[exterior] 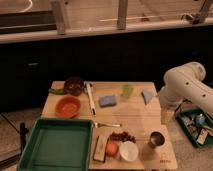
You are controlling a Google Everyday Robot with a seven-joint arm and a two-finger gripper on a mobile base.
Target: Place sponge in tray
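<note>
The sponge (107, 101) is a small flat blue-grey pad lying near the middle of the wooden table (140, 117). The tray (57, 145) is a large shallow green tray at the table's front left corner, with nothing in it. My white arm comes in from the right. Its gripper (166, 116) hangs at the table's right edge, well right of the sponge and far from the tray. It holds nothing that I can see.
An orange bowl (68, 106), a dark bowl (74, 86) and a white utensil (91, 98) lie left of the sponge. A green cup (128, 91) and a blue-grey triangle (148, 95) are to the right. A fork (107, 124), oblong block (101, 148), white bowl (128, 150) and metal cup (156, 140) are in front.
</note>
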